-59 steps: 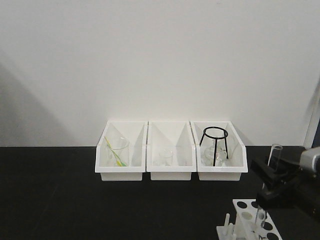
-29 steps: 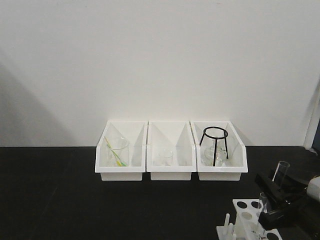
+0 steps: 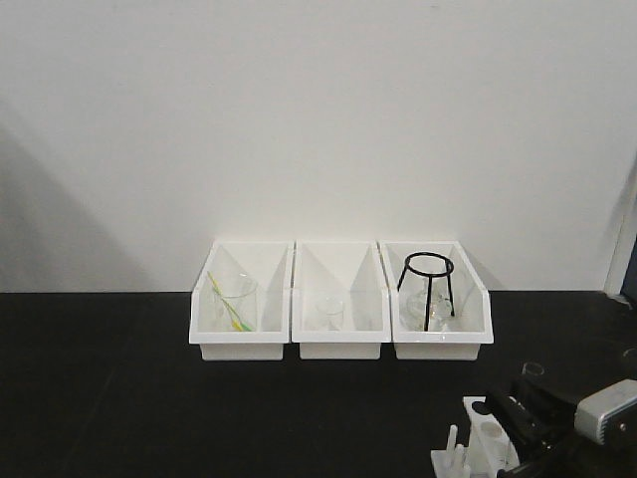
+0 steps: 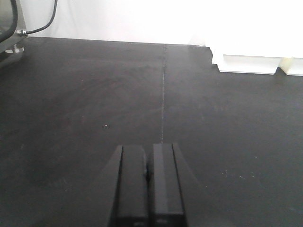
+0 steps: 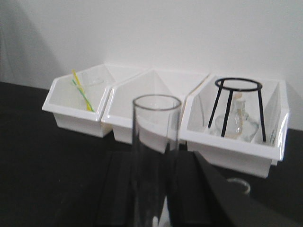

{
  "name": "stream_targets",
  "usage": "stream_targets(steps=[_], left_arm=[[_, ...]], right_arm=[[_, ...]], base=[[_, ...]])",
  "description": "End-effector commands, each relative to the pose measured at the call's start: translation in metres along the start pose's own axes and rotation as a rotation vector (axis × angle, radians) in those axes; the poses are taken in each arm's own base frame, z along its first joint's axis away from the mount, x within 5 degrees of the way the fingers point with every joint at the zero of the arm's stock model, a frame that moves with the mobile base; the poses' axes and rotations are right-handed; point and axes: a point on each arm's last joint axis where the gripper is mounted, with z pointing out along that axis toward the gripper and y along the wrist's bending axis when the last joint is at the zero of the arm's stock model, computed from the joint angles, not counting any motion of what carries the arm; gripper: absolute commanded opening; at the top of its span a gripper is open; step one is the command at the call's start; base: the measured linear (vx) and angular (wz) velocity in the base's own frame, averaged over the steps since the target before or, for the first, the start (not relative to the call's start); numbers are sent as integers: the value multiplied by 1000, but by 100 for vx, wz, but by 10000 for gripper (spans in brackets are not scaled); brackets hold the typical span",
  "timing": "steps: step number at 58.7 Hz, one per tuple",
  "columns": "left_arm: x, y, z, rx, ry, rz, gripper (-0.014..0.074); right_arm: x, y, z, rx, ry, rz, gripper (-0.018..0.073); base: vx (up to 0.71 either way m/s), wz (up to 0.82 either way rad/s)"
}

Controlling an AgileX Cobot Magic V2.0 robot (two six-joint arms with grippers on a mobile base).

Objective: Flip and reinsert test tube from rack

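Two grippers are noted. The right gripper is clamped on the test tube, which is held upright between dark fingers with its open mouth up. The grip is taken part-way down the glass, judged so that the lower end is left free to enter a hole. The left gripper is seen with jaws pressed together and nothing in them. It hangs low over the bare black table, well apart from the work and judged to be parked out of the way.

The rack is found at the table's front right, with the right gripper low over its top plate and covering part of it. Reinsertion is judged to be the step in hand. Whether the tube's lower end is seated in a hole cannot be told.

The right wrist view gives the grip and the tube's mouth, but no rack is made out there. The front view gives the rack and its pegs, but only the tube's rim. Behind, three white bins are lined up against the wall, a black tripod standing in the rightmost.
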Motion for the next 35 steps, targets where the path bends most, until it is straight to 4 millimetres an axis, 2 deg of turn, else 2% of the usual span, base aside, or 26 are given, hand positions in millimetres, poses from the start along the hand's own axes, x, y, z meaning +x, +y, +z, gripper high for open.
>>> stream_targets(steps=[1,11,16,31,32,35], left_arm=[[-8,-2,-1,23,-96,-3,-6],[-8,-2,-1,23,-96,-3,-6],[-8,-2,-1,23,-96,-3,-6],[-8,-2,-1,23,-96,-3,-6],[-8,-2,-1,23,-96,-3,-6],[-8,-2,-1,23,-96,-3,-6]], right_arm=[[-15,1,2,-33,-146,-23,85],[-2,3,6,-68,-101,-21,115],[-1,5,6,-96,-93,-32,160],[-1,6,6,-102,-91,-29,374],[-2,6,5,-102,-100,-28,442],[-3,5,5,-100,-119,-25,468]], base=[[0,0],[0,0],[0,0],[0,0],[0,0],[0,0]])
